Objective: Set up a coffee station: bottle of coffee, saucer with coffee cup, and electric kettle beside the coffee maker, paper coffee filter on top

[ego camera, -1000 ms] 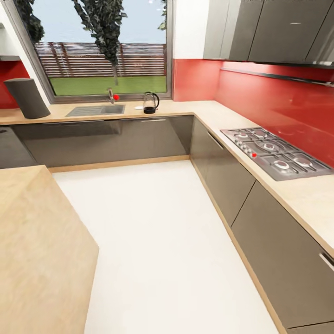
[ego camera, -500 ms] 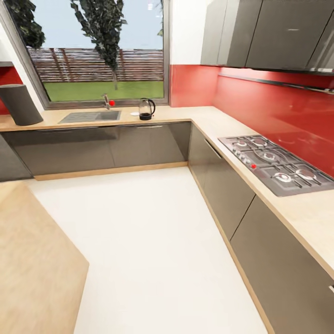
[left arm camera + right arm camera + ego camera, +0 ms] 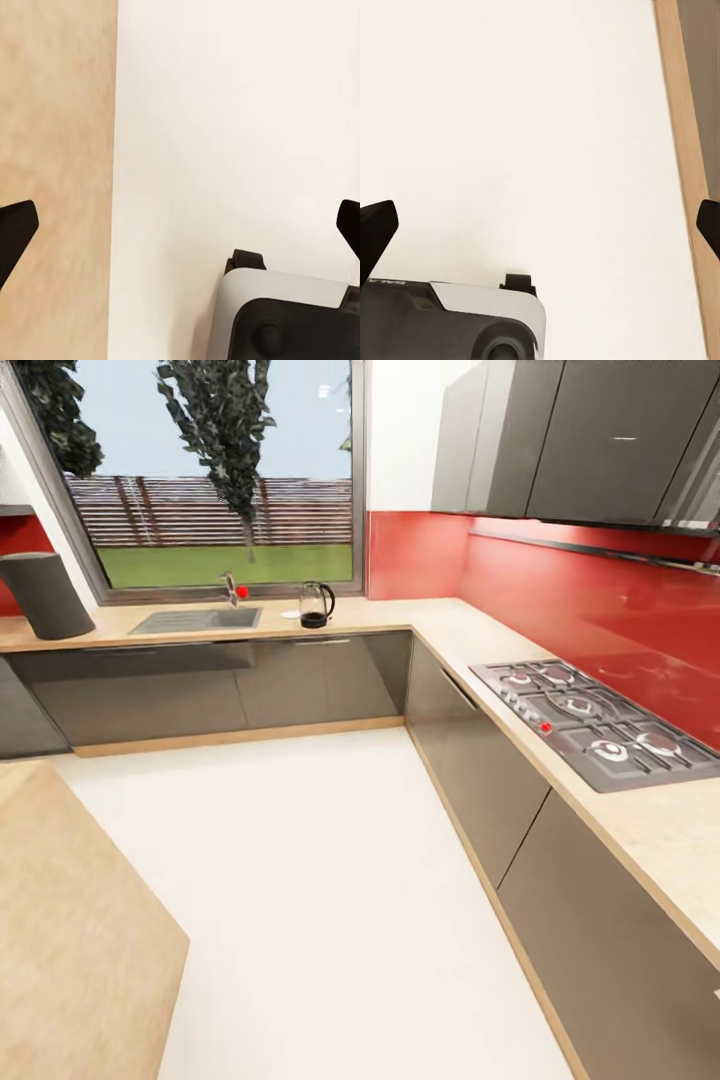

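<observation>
Left tool (image 3: 180, 225) and right tool (image 3: 540, 225) spread wide over white floor (image 3: 330, 880), gripping nothing. Electric kettle (image 3: 317, 605) upright on far counter (image 3: 420, 615), beside sink (image 3: 195, 621), below window.

On the light beige wood-grain tabletop (image 3: 440, 622) by the window, one squat dark electric kettle (image 3: 316, 605), one small flat white saucer (image 3: 290, 614), one inset steel sink (image 3: 195, 621) and one tall dark grey cylinder (image 3: 46, 594) are showing; one gas hob (image 3: 595, 722) is sitting further right.
</observation>
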Motion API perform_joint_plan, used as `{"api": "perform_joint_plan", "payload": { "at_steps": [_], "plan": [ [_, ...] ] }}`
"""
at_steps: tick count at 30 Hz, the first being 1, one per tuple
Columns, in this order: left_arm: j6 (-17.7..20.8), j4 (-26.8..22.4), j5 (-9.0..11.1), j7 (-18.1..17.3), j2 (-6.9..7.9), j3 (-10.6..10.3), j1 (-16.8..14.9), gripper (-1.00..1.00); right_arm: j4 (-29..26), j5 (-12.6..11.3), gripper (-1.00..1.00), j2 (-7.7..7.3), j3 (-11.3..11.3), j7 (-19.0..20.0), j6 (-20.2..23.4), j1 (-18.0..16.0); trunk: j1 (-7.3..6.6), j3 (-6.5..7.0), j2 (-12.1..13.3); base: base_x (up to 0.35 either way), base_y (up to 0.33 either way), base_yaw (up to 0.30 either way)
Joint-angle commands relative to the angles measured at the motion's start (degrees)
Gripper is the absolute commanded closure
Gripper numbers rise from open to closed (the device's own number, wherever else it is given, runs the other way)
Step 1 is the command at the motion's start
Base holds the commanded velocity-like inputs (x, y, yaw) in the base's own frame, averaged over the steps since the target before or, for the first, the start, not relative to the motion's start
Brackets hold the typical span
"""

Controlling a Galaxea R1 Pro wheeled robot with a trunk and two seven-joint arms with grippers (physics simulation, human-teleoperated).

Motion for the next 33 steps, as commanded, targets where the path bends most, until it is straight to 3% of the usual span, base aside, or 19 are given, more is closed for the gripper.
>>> {"api": "perform_joint_plan", "payload": {
  "at_steps": [1, 33],
  "plan": [
    [-0.16, 0.04, 0.35, -0.09, 0.00, 0.02, -0.04, -1.00, 0.02, 0.54, -1.00, 0.00, -0.02, -0.15, -0.12, -0.03, 0.03, -0.01, -0.10, 0.000, 0.000, 0.000],
    [-0.16, 1.26, 0.34, -0.09, 0.00, -0.03, -0.12, -1.00, 0.10, 0.54, -1.00, 0.00, -0.02, -0.12, -0.19, -0.03, 0.03, 2.86, -0.10, 0.002, 0.000, -0.006]
  ]
}}
